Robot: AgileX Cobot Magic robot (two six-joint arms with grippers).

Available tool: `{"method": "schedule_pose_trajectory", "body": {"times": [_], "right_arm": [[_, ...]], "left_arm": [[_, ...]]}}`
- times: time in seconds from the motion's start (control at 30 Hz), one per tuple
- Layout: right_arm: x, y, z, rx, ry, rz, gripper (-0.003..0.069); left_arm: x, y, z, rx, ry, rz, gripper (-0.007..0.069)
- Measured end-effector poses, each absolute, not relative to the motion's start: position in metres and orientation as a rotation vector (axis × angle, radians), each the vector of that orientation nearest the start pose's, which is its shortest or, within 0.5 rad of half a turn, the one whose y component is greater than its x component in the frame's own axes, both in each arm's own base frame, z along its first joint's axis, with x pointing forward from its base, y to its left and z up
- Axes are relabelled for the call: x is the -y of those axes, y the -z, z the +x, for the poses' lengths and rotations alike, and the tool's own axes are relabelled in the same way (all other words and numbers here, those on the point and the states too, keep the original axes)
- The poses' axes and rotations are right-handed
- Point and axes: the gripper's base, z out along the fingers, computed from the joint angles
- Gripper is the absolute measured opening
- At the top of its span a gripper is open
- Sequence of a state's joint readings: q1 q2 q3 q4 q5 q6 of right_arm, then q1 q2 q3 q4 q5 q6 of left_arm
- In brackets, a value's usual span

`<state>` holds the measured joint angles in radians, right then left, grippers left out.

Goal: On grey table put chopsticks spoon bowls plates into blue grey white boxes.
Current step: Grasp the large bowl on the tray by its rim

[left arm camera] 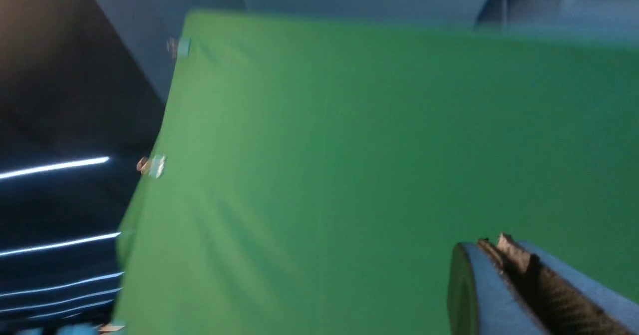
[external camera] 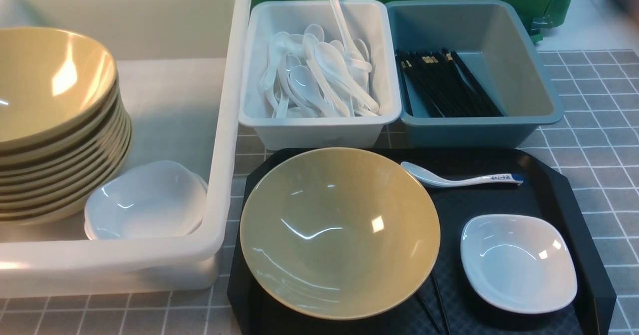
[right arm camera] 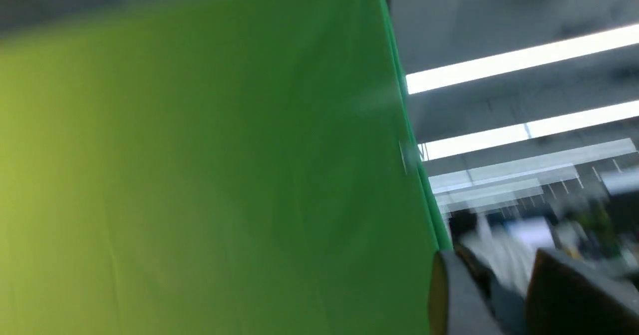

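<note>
On the grey gridded table (external camera: 599,125) a black tray (external camera: 564,185) sits nearest the robot. It carries one tan bowl (external camera: 339,232), with the blue-tipped spoon (external camera: 462,177) lying just beyond and to the right of it, a small white plate (external camera: 518,261) at the tray's right side, and a pair of black chopsticks (external camera: 434,305) poking out from under the bowl's near edge. To the left, the large white tub (external camera: 219,125) holds a tilted stack of bowls (external camera: 60,125) with stacked plates (external camera: 145,200) beside it. Behind the tray the pale grey-white bin (external camera: 319,133) is heaped with plain white spoons (external camera: 319,75), and the blue-grey bin (external camera: 524,65) next to it holds a bundle of chopsticks (external camera: 449,85) along its left side. Both wrist cameras face a green cloth (left arm camera: 349,150): the left gripper (left arm camera: 499,247) has its fingers pressed together on nothing, while the right gripper (right arm camera: 494,262) has its fingers apart with nothing between them
</note>
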<state>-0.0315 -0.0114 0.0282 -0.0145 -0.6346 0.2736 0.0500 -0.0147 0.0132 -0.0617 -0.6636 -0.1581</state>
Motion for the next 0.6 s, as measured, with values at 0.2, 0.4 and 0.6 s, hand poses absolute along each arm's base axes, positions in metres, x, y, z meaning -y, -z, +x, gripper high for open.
{"method": "schedule_pose_trajectory", "body": {"times": [0.2, 0.4, 0.6], "right_arm": [[0.000, -0.287, 0.029, -0.880, -0.152, 0.092, 0.0204], [0.001, -0.340, 0.031, -1.116, -0.035, 0.055, 0.0051], [0.002, -0.343, 0.058, -1.598, -0.006, 0.066, 0.0034]], "left_arm": [[-0.002, -0.346, 0.028, -0.920, 0.198, -0.152, -0.0008], [-0.003, -0.413, 0.067, -1.069, 0.166, -0.151, -0.0008], [0.014, -0.418, 0.158, -1.688, 0.211, -0.094, -0.0008]]}}
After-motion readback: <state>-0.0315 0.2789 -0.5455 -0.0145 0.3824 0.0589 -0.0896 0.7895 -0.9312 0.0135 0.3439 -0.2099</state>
